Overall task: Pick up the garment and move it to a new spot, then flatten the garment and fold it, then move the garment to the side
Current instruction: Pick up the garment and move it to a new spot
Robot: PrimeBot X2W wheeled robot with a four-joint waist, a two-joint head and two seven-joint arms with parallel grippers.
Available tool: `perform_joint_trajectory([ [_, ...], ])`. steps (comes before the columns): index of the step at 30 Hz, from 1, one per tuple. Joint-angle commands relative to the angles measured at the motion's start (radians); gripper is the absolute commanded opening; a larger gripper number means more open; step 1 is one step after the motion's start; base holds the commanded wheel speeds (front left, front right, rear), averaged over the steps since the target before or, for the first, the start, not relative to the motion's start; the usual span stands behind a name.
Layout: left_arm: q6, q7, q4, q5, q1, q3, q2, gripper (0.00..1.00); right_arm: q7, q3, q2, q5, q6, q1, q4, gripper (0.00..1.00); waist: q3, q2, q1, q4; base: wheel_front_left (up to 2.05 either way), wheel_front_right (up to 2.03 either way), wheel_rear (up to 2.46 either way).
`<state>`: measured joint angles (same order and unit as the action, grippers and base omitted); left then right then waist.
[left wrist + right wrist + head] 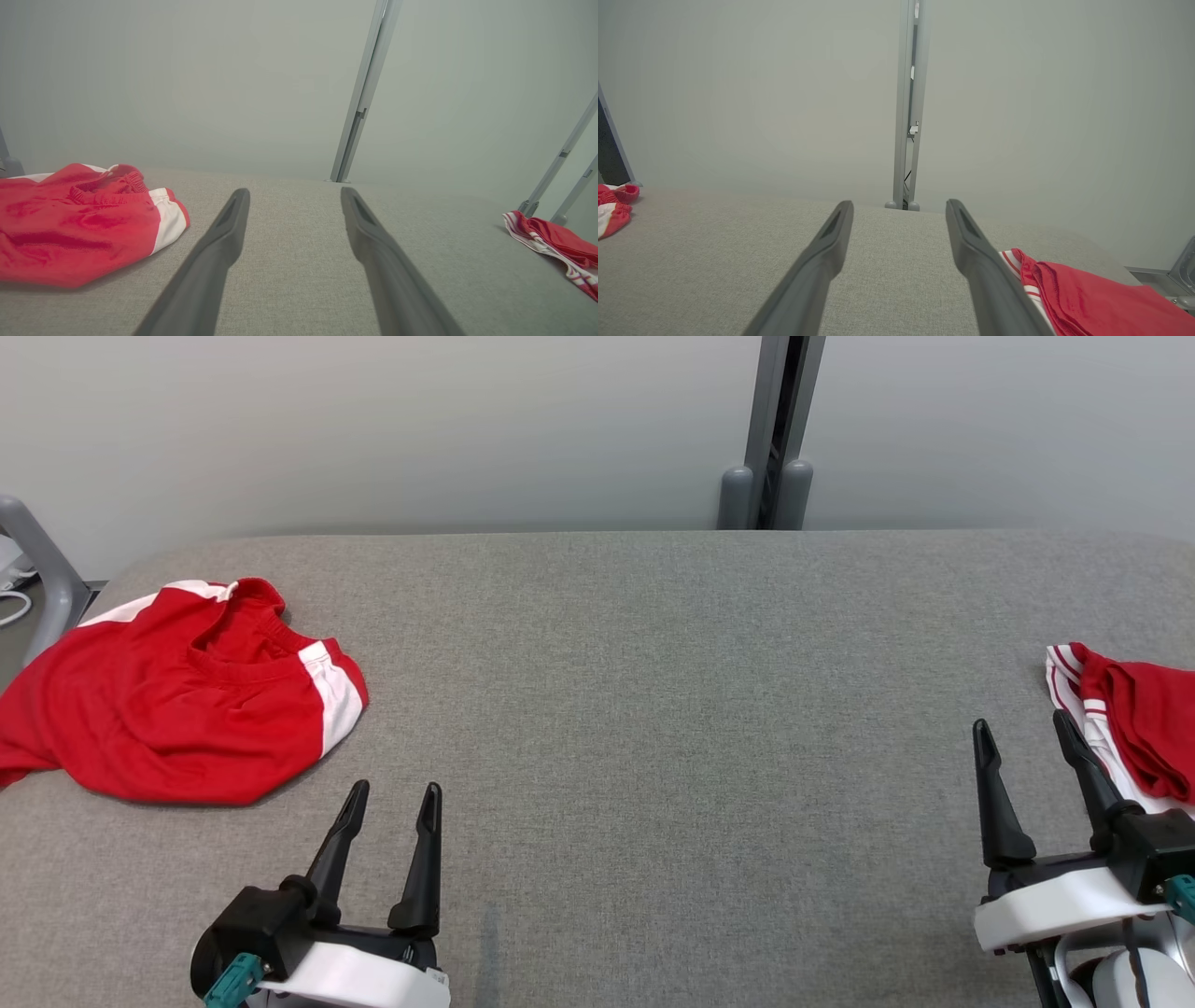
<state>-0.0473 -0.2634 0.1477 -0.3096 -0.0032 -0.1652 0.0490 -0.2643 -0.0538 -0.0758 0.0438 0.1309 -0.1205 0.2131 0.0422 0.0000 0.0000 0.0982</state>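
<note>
Position: Both claws hang low over the near edge of the grey worktop (653,709), fingers pointing away from the robot.

Left claw (395,789): fingers spread wide, nothing between them.

Right claw (1020,721): fingers likewise spread wide and empty.

Task item: A red garment (187,709) with white side panels and a gathered elastic band lies rumpled at the far left of the worktop, one edge running off the left side of the head view. It sits just ahead and to the left of the left claw, apart from it.

Other item: A second red garment (1148,719), with white striped trim, lies at the right edge just beside the right claw. The outer finger overlaps its edge in the head view, and contact cannot be confirmed.

Assessment: No lift has begun and the first step, the pick-up, is judged to be still to come. The rumpled piece on the left appears the likelier subject, since the right one looks more compact, though this is not certain.

Next move: The left claw should advance left and forward, descend onto a raised fold and close. The centre of the worktop offers room for laying the cloth out.
</note>
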Motion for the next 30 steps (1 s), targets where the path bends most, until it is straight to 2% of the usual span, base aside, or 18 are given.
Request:
perform_joint_trajectory([
  [1, 0.002, 0.0, 0.0, -0.001, -0.011, 0.002, 0.003, 1.0, -0.001, -0.001, -0.003, 0.002, 0.0, -0.004, -0.007, 1.0, 0.001, 0.0, 0.0, 0.001, 0.0, 0.0, 0.0],
  [21, -0.001, 0.0, 0.009, 0.006, -0.018, -0.004, 0.003, 1.0, -0.001, 0.004, -0.002, 0.018, 0.0, -0.002, 0.007, 1.0, 0.004, 0.0, 0.0, 0.01, 0.0, 0.0, 0.0],
  [25, -0.003, 0.0, 0.012, 0.011, -0.028, -0.01, 0.004, 1.0, -0.001, 0.018, 0.0, 0.019, 0.0, 0.006, 0.005, 1.0, 0.005, 0.0, 0.0, 0.05, 0.0, 0.0, 0.0],
  [30, 0.003, 0.0, 0.002, 0.01, -0.025, -0.009, 0.003, 1.0, -0.001, 0.042, 0.002, 0.021, 0.0, 0.011, 0.009, 1.0, 0.003, 0.0, 0.0, 0.133, 0.0, 0.0, 0.0],
])
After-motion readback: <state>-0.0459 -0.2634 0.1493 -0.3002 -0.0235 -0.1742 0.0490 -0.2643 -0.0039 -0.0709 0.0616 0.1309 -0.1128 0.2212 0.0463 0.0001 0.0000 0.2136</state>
